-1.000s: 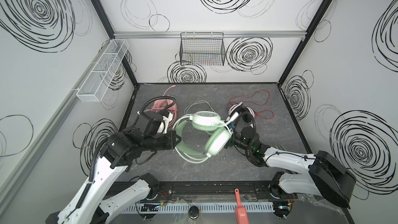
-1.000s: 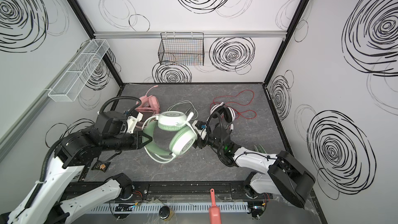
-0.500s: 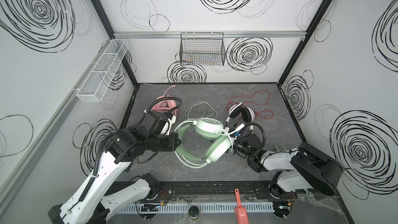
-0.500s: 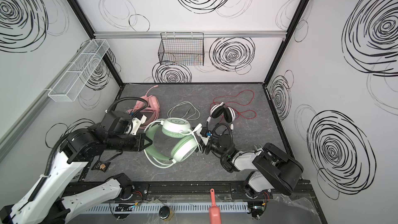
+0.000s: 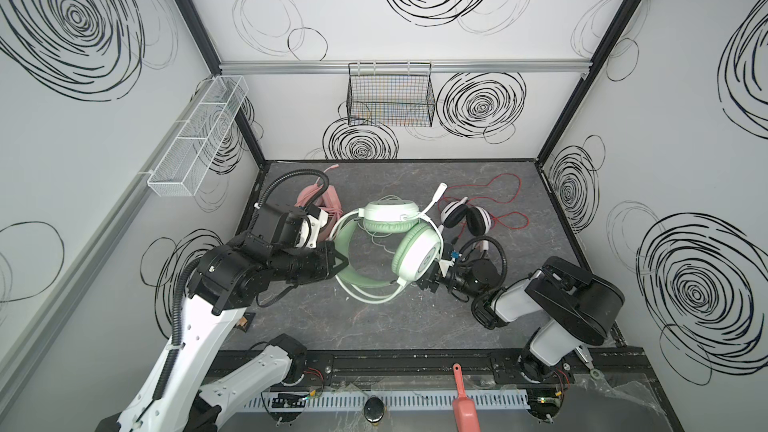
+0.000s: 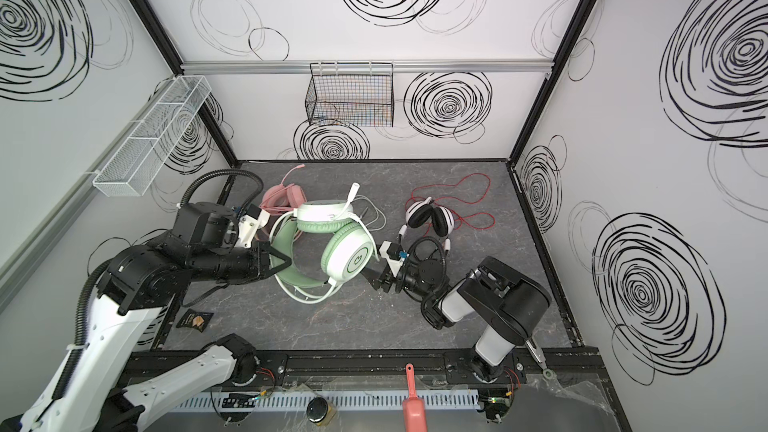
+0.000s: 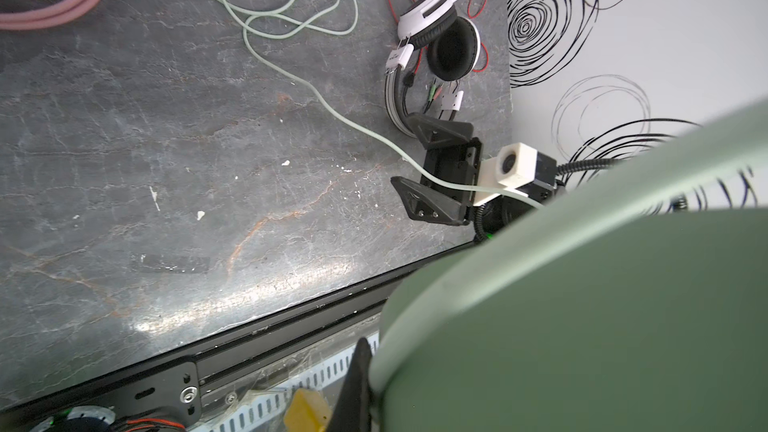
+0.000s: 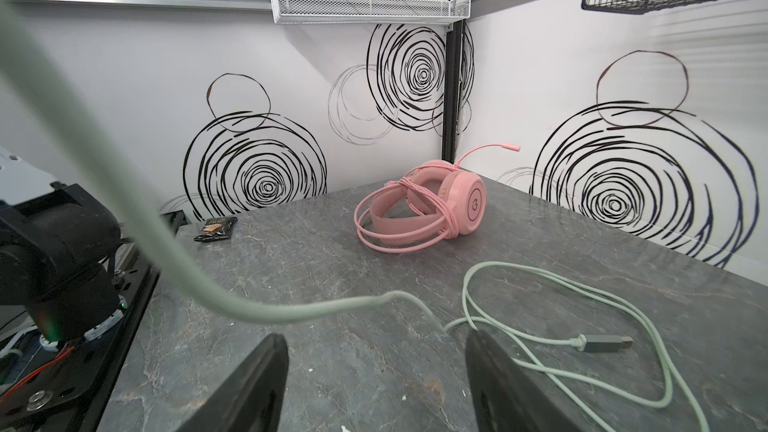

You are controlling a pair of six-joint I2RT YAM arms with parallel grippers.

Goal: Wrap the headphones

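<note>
A dark grey marbled desk (image 5: 374, 326) sits inside white walls scrawled with black spirals. Compared with a second ago, the right arm's elbow has swung inward. The white-and-black headset (image 5: 478, 220) and its red cable (image 5: 519, 189) now lie uncovered at the back right. The mint-green headset (image 5: 415, 251) rides slightly higher and further back over mid-desk, its mic boom pointing up. The left hand (image 5: 338, 261) stays clamped on its headband, which fills much of the left wrist view.

The right hand (image 8: 374, 384) is low beside the lower ear cup, jaws well apart and gripping nothing. The pale green cable (image 8: 299, 312) drops from the headset across the front of its fingers (image 8: 257, 384) and coils on the desk, with its USB plug (image 8: 602, 342) lying flat. In both top views that ear cup hides the right fingertips.

The pink headset (image 8: 419, 209), with its cable wound round it, lies at the back left, partly behind the left wrist from above. A small dark packet (image 8: 216, 229) lies by the left edge. A black wire basket (image 5: 390, 101) hangs on the back wall and a white mesh tray (image 5: 199, 139) on the left wall.
</note>
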